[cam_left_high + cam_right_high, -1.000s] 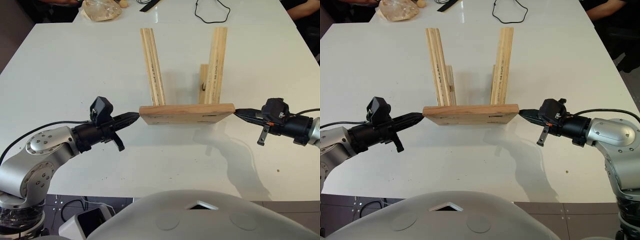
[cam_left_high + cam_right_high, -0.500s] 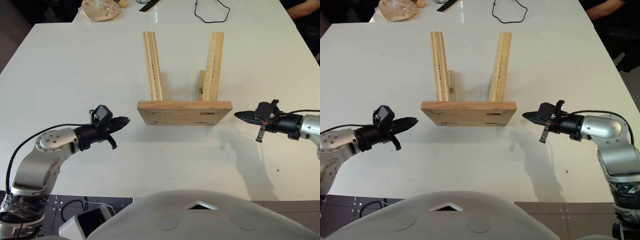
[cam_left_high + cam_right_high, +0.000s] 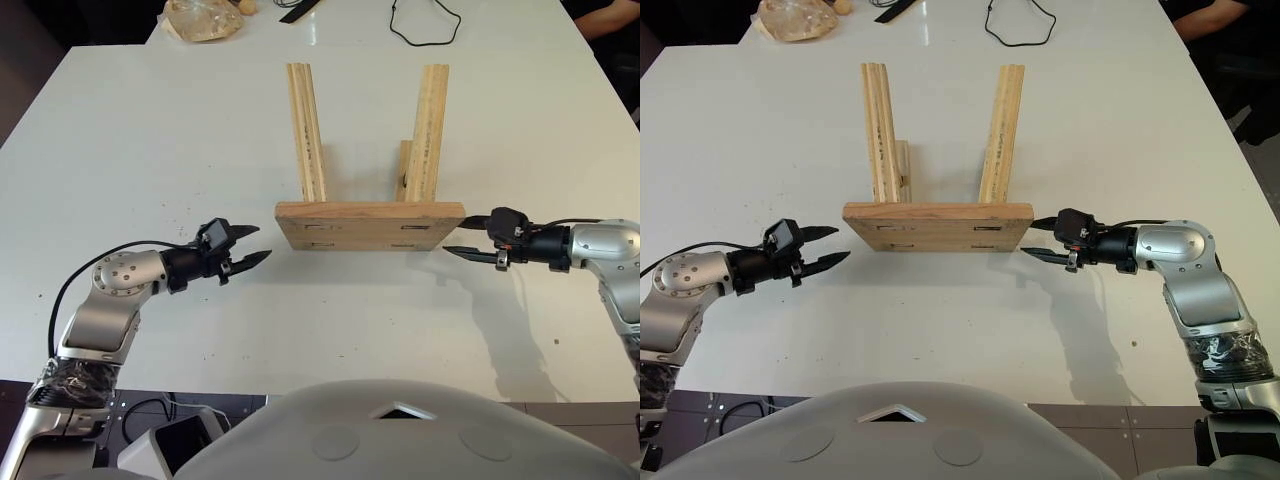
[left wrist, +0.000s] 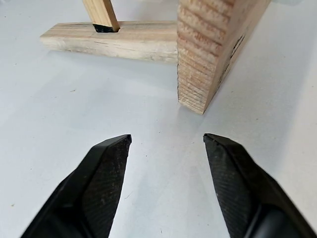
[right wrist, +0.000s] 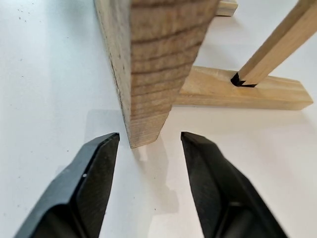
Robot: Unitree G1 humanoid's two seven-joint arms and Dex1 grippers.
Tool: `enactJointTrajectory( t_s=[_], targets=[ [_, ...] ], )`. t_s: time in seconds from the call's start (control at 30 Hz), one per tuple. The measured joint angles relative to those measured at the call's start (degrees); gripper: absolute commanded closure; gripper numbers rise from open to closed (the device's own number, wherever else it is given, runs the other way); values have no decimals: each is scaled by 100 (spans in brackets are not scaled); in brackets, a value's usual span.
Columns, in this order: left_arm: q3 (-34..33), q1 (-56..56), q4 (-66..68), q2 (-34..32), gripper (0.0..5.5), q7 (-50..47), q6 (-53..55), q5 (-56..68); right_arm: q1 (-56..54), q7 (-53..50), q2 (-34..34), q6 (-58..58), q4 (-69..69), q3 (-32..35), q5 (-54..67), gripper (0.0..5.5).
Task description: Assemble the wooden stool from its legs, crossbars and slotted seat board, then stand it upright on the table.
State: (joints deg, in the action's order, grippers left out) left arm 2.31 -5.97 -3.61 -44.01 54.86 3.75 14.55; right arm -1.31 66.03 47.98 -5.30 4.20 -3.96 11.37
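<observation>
My left hand [image 3: 262, 242] hangs wide open and empty, just short of one end of the seat board [image 3: 400, 225]. My right hand [image 3: 455, 233] is spread open too, holding nothing, just beside the other end. Between them the stool [image 3: 330, 215] lies on its side on the desk [image 3: 150, 150], board on edge, legs [image 3: 306, 130] stretching away from me.

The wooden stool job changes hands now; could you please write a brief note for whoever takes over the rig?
Left gripper: open, close to the left end of the seat board. Right gripper: open, close to its right end. Neither grips it.
Stool: assembled, lying on its side on the table, board on edge, legs flat, pointing away from the robot.
Remaining: stand it upright.
</observation>
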Motion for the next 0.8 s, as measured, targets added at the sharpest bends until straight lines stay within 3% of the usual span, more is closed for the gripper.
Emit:
enactJointTrajectory(
  t_s=[0.3,0.8],
  targets=[
    [759,1061,1068,305,258,1140,-447,-192,-686,635,-281,-94,-886,-577,-34,297],
    [1004,1959,2208,632,258,1524,-1303,-677,-1450,803,-707,230,-1918,-910,-267,297]
  ],
)
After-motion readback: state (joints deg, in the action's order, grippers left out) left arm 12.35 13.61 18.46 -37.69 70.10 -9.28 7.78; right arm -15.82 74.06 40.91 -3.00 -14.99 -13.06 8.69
